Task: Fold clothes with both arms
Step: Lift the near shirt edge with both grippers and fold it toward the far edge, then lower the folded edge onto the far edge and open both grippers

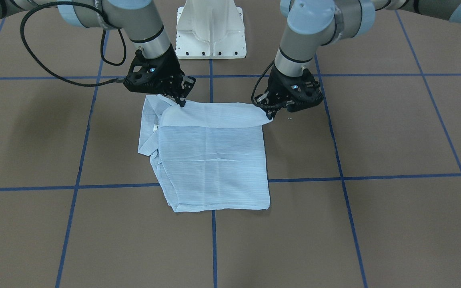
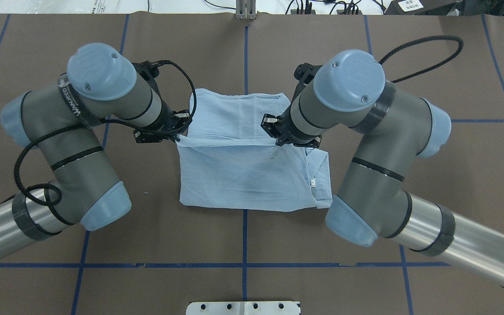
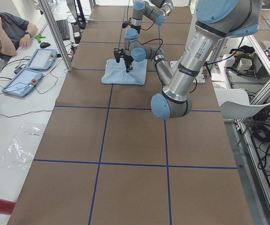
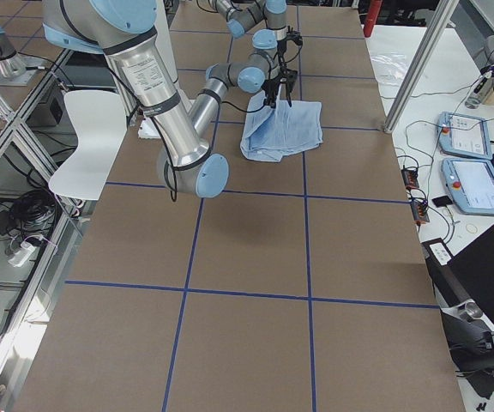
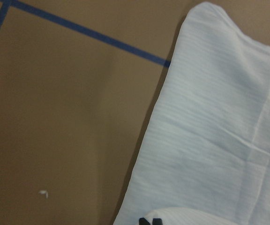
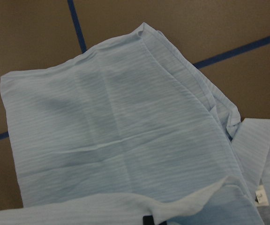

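The pale-blue striped shirt lies folded into a rough square at the table's middle, its collar toward my right side. Both arms meet at its edge nearest the robot's base. My left gripper is shut on one corner of that edge, and my right gripper is shut on the other. The edge is raised well off the table as a curled flap between them. The left wrist view shows closed fingertips over the cloth. In the right wrist view the flap rises over the folded shirt.
The white pedestal base stands just behind the shirt. Blue tape lines cross the brown table. A person sits by two tablets beyond the far side. A white chair is on the robot's side.
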`<action>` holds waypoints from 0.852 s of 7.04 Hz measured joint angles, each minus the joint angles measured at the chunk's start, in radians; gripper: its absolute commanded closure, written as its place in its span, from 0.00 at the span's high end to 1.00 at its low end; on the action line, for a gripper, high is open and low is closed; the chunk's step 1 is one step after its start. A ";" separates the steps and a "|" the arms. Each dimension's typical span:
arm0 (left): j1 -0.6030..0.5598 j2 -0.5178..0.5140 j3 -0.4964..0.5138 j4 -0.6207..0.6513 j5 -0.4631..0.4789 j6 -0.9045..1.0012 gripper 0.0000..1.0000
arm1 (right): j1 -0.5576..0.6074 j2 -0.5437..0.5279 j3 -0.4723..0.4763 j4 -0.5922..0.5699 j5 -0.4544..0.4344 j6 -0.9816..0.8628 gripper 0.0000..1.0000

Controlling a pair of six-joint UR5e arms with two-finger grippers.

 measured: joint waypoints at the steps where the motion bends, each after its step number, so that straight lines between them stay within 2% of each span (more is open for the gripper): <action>1: -0.007 -0.011 0.039 -0.034 0.001 0.001 0.00 | 0.032 0.054 -0.097 0.002 0.009 -0.043 0.00; 3: -0.012 -0.033 0.105 -0.093 0.003 0.001 0.00 | 0.065 0.122 -0.247 0.014 0.015 -0.111 0.00; 6: -0.035 -0.088 0.268 -0.211 0.005 -0.002 0.00 | 0.072 0.171 -0.401 0.122 0.016 -0.130 0.00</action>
